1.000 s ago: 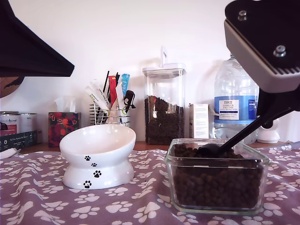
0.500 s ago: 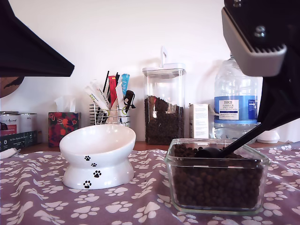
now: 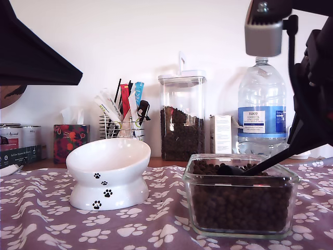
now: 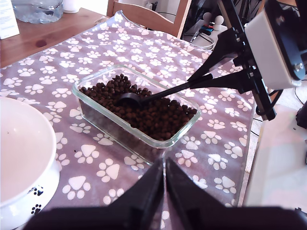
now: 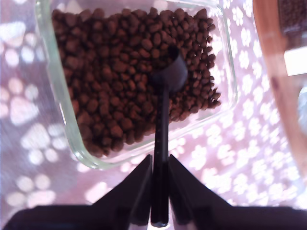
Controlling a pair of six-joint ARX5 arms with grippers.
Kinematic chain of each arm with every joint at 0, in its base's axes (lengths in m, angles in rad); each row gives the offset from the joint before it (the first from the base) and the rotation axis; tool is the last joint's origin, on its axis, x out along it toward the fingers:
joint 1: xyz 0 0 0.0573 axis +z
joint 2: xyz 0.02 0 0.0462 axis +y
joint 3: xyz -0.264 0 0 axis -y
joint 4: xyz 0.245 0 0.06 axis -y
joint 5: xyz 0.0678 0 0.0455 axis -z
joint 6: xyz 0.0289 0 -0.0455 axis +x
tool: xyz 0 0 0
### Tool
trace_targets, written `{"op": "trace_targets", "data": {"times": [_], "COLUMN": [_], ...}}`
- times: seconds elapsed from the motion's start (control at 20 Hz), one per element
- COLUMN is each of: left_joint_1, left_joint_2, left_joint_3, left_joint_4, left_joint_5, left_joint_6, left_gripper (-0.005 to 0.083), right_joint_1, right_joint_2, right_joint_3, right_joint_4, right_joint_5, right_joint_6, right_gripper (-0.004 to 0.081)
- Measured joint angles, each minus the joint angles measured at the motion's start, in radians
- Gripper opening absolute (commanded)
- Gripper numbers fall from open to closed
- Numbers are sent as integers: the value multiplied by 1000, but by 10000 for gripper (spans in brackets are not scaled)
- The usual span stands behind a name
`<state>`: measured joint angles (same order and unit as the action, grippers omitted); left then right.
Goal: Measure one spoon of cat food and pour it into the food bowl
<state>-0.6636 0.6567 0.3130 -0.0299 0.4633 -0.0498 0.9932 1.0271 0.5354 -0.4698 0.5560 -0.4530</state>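
Gripping spoon (image 5: 165, 91) — second claw (image 5: 159, 191).

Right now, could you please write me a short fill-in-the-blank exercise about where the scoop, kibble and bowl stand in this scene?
1. My second gripper holds the spoon by its ____.
2. The spoon's cup rests on the cat food inside the clear ____ container.
3. The food bowl bears black ____ prints and holds no kibble yet.
4. My first gripper holds ____.

Missing words: handle; glass; paw; nothing
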Motion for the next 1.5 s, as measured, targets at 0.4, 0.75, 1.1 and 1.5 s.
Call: {"op": "trace_targets", "data": {"times": [0.4, 0.75, 1.1, 1.5], "left_joint_1": [0, 0, 0, 0], "left_joint_2": [0, 0, 0, 0], "left_joint_3": [0, 0, 0, 0], "left_joint_4": [0, 0, 0, -1], "left_joint_5": [0, 0, 0, 0], "left_joint_6": [0, 0, 0, 0], "left_gripper": [-19, -19, -19, -19], "right_joint_1": [-109, -130, -200, -314], "right_joint_2": [0, 0, 0, 0], "right_joint_3": [19, 22, 24, 28], "right_joint_4": [-49, -53, -50, -49], "right_joint_5": [-124, -238, -330, -510], "right_joint_6": [357, 500, 612, 693], "right_gripper": [-13, -13, -13, -13]}}
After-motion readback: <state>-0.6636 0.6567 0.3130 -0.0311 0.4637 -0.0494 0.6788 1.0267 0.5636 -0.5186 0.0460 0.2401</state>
